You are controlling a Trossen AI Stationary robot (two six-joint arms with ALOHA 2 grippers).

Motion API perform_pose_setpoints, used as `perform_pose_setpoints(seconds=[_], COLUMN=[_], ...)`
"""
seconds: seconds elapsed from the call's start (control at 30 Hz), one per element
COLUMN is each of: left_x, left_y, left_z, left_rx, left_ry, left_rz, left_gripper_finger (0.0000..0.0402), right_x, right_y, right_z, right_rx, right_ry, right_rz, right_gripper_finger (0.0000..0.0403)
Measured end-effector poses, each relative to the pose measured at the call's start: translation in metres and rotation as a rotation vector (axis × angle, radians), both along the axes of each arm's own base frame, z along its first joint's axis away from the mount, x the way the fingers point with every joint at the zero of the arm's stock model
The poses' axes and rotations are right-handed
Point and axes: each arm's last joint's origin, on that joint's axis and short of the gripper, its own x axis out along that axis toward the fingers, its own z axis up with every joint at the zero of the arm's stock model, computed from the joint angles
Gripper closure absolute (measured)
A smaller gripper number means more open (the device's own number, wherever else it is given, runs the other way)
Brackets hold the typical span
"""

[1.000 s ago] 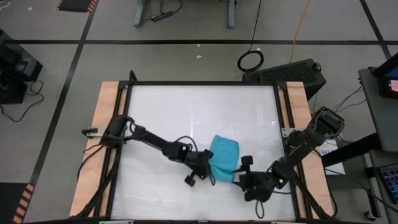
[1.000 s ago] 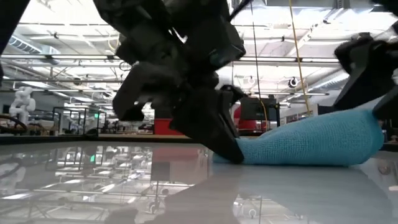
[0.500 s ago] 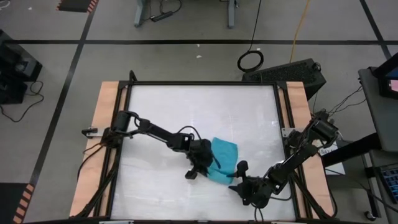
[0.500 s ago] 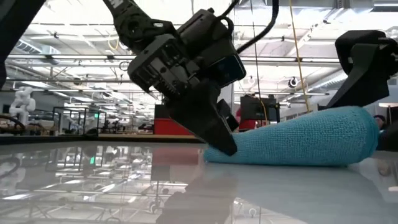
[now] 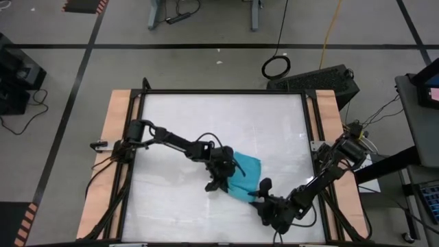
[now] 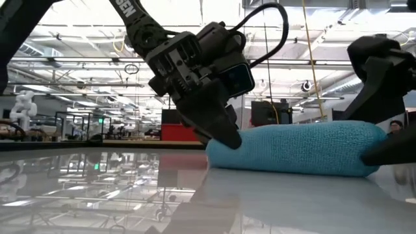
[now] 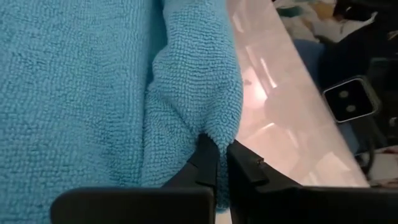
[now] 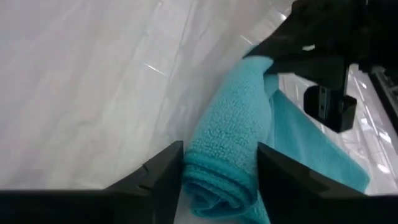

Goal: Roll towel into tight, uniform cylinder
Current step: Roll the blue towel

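The turquoise towel (image 5: 247,173) lies only partly rolled into a short thick cylinder (image 6: 292,148) on the white tabletop (image 5: 206,123), right of the middle and toward the near edge. My left gripper (image 5: 228,180) is shut, its tips at the roll's left end (image 6: 224,140). My right gripper (image 5: 264,192) is at the roll's other end, nearer the front edge. One finger stands on each side of that end, which shows its spiral (image 8: 217,186). My left gripper has its shut fingertips (image 7: 208,152) against a folded corner of the towel (image 7: 214,127) at the roll's left end, coming slantwise down from the table's left. Whether any cloth lies between the tips I cannot tell. My right gripper has the roll's near-right end (image 8: 214,168) between its two fingers (image 8: 165,165), which lie against both sides and point along the roll, slanting down from the near right. The roll rests on the table.
Wooden rails (image 5: 116,137) and a black frame run along both table sides. The far half and the left part of the white top are bare. A black box and a cable ring (image 5: 276,66) lie on the floor beyond the far edge.
My left gripper has risen a little and rolled its wrist, staying shut at the towel's left end. That end, flat and tapered before, now stands rounded. My right gripper has sunk and gone toward the near edge, now straddling the roll's other end.
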Motion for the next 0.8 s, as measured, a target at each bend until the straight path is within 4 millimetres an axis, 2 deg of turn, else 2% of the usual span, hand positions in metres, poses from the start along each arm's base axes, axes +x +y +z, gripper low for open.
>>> perform_pose_setpoints(seconds=[0.17,0.4,0.53,0.8], left_x=[0.000,0.001,0.002,-0.001], left_y=[0.004,0.003,0.003,-0.015], left_z=[0.001,0.002,0.005,0.037], left_rx=[-0.037,-0.054,-0.052,0.070], left_ry=[0.012,0.007,-0.013,-0.171], left_rz=[-0.001,-0.015,-0.015,-0.036], left_gripper_finger=[0.0386,0.0386,0.0371,0.0267], right_x=[0.001,0.001,0.001,0.001], right_y=[-0.005,-0.010,-0.009,-0.006], right_z=[-0.003,-0.005,-0.004,0.002], right_rx=[0.080,0.248,0.389,0.574], right_ry=[-0.009,-0.021,-0.019,0.016], right_rz=[-0.090,-0.213,-0.272,-0.316], right_gripper_finger=[0.0274,0.0383,0.0385,0.0392])
